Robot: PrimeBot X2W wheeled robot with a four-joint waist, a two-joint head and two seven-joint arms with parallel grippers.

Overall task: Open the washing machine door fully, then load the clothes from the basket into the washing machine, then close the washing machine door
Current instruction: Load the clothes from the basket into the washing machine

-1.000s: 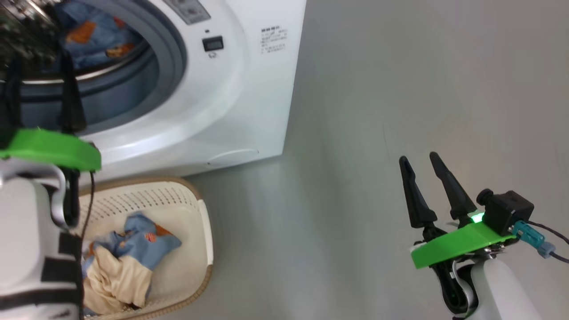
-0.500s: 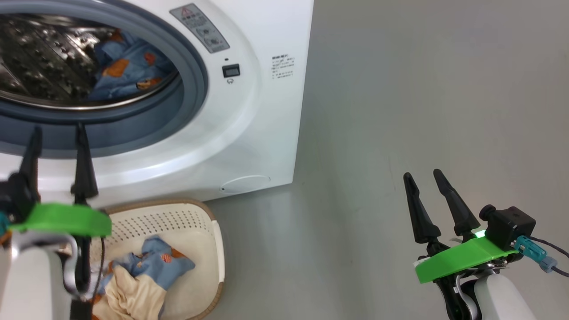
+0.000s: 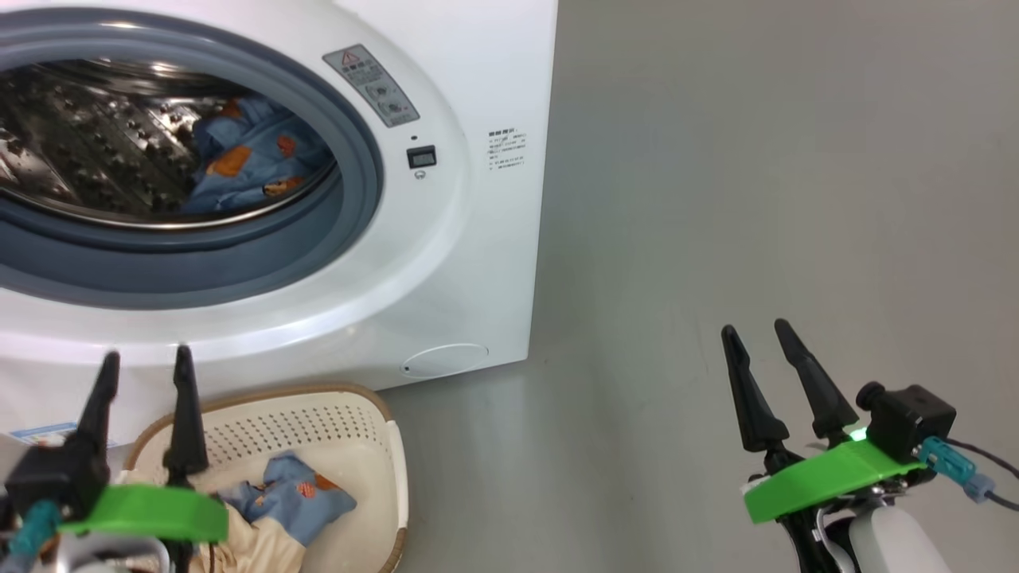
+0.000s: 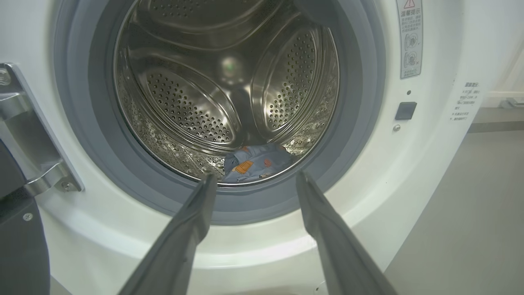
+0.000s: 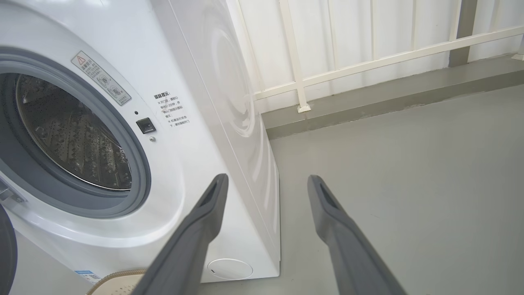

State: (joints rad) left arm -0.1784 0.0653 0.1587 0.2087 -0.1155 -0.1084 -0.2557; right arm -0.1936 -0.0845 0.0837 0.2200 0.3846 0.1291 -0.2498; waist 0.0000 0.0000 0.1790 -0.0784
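One blue, orange-printed garment [image 3: 247, 159] lies in the perforated steel drum [image 4: 184, 102] of the big white front-loading washing machine [image 3: 478, 239]. More soft blue and cream clothes [image 3: 298, 497] sit crumpled in the cream perforated plastic basket [image 3: 302, 418] with its brown woven-look rim, just before the machine. The left hand [image 3: 146, 354] hovers over the basket, fingers spread wide and empty. The right hand [image 3: 755, 326], equally wide and empty, is well apart over the smooth grey floor [image 3: 716, 159]. I'd dip the left hand down, pinch deep into the limp folds, lift clear of the rim, and release well past the grey-blue rubber gasket [image 3: 159, 270].

Basket [image 3: 318, 414] (near half) off head view's bottom edge
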